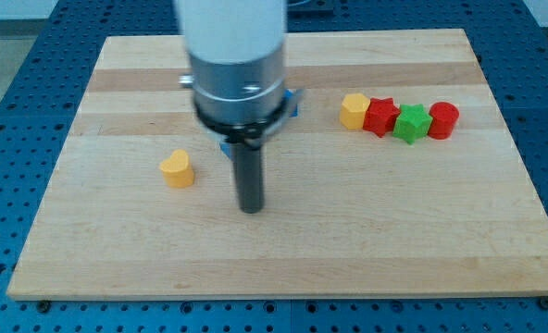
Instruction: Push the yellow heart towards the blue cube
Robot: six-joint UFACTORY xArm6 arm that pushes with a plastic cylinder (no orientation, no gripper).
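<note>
The yellow heart (pixel 177 169) lies flat on the wooden board's left half, roughly midway between the top and bottom edges and well in from the left edge. Its lobes face the view's left and its point the right. The blue cube (pixel 291 102) sits nearer the board's top edge, about at the middle of its width; the arm hides most of it, leaving only 1 small blue sliver of it visible. The 2 blocks lie well apart.
</note>
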